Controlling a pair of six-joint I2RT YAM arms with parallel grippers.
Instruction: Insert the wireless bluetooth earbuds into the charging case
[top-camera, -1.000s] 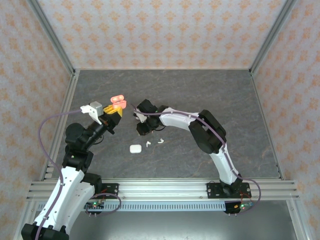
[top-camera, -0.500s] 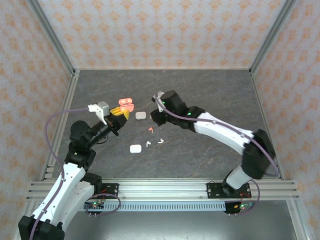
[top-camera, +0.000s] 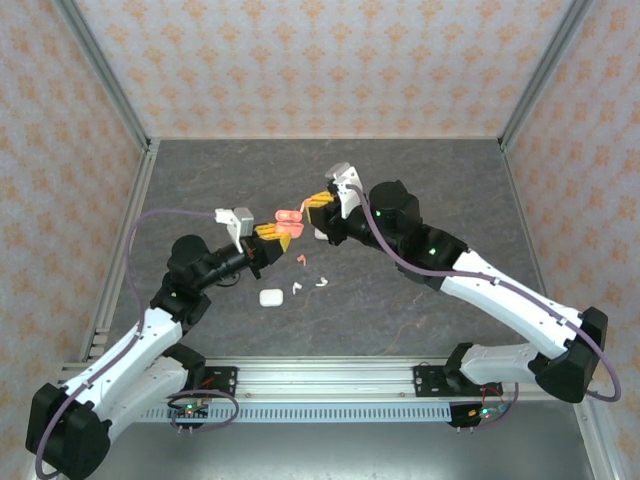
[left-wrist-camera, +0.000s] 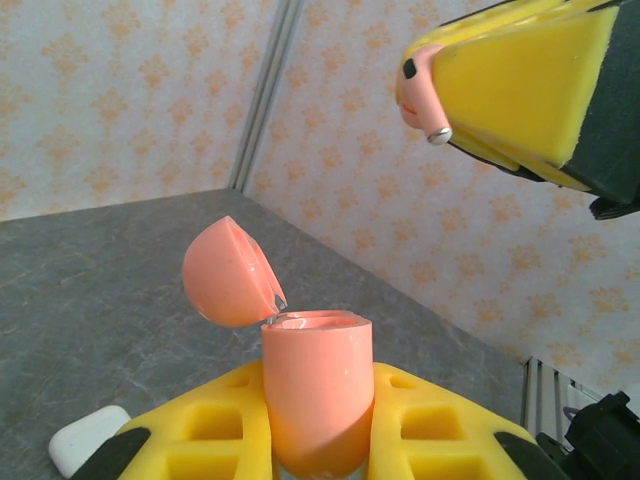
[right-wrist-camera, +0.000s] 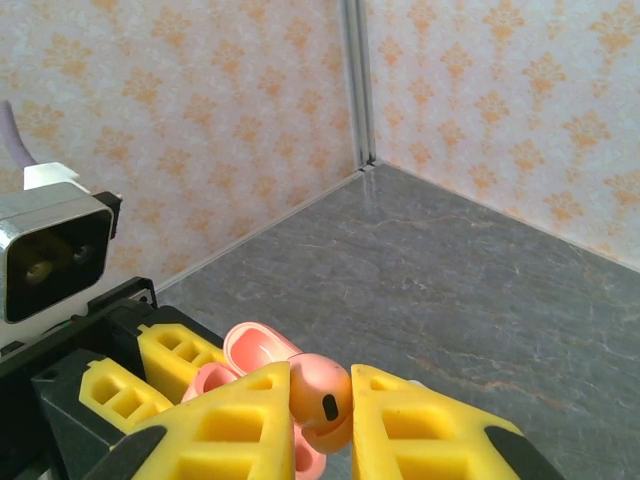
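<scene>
left tool (top-camera: 272, 232) pinches open coral case (left-wrist-camera: 315, 385), mouth up | right tool (right-wrist-camera: 320, 420) pinches coral earbud (right-wrist-camera: 322, 392) | earbud above case mouth, offset sideways, not touching

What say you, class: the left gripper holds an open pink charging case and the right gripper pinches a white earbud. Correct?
Not quite: the earbud in the right gripper is coral-pink, not white; the right wrist view shows it.

The open case (left-wrist-camera: 316, 385) stood in the left gripper (left-wrist-camera: 320, 435); close to its right hung the earbud (right-wrist-camera: 324, 396) in the right gripper (right-wrist-camera: 322, 432).
</scene>
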